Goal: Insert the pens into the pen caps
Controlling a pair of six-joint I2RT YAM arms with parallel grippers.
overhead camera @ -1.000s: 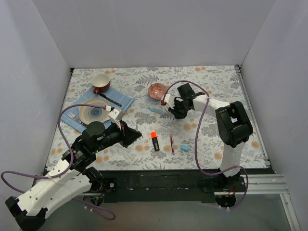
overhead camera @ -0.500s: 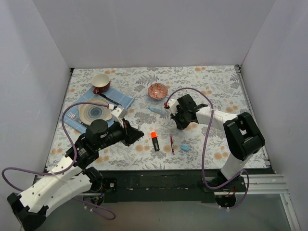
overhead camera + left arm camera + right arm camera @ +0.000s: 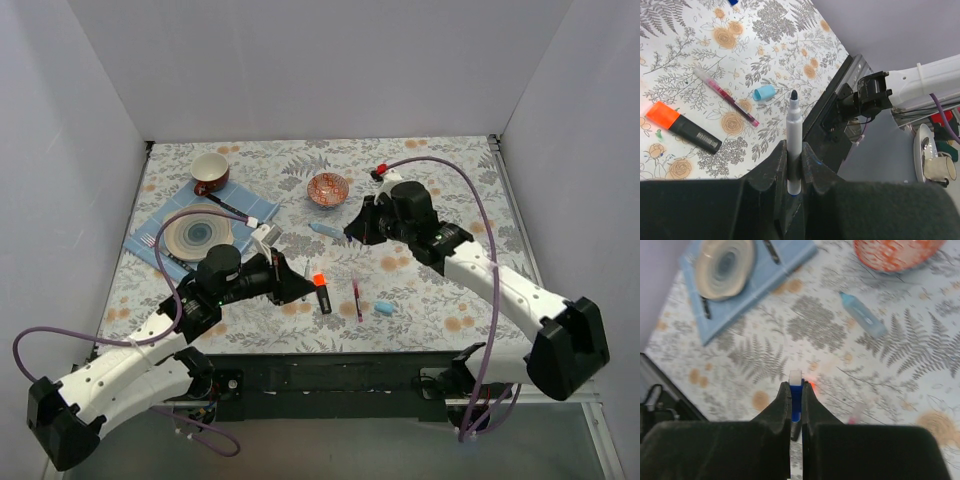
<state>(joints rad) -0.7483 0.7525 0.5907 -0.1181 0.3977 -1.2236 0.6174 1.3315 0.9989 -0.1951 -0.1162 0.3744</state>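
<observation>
The left gripper [image 3: 794, 159] has its 2 jaws clamped on the lower barrel of a grey-white pen [image 3: 793, 125]. The pen stands straight out from the jaws with its dark tip bare. The right gripper [image 3: 796, 390] has its jaws pressed together on a dark blue cap [image 3: 796, 402]. A pale end of the cap shows just past the fingertips.

The black marker [image 3: 321, 293] lies on the flowered tablecloth [image 3: 450, 170] with its orange end pointing away from the arm bases. In the top view the left gripper and its pen sit just to the left of this marker, close to its orange end. The right gripper is held above the cloth, beyond the marker and a little to its right. Just right of the marker lies the magenta pen [image 3: 356, 299], roughly parallel to it. The light blue cap [image 3: 384, 307] is on the cloth just right of that pen. The light blue pen [image 3: 325, 231] lies beyond the marker, between it and the red bowl [image 3: 328, 189]. Well off to the marker's left and farther back, a plate [image 3: 198, 235] rests on a blue mat [image 3: 262, 209]. A cup [image 3: 210, 172] stands at the mat's far corner.
</observation>
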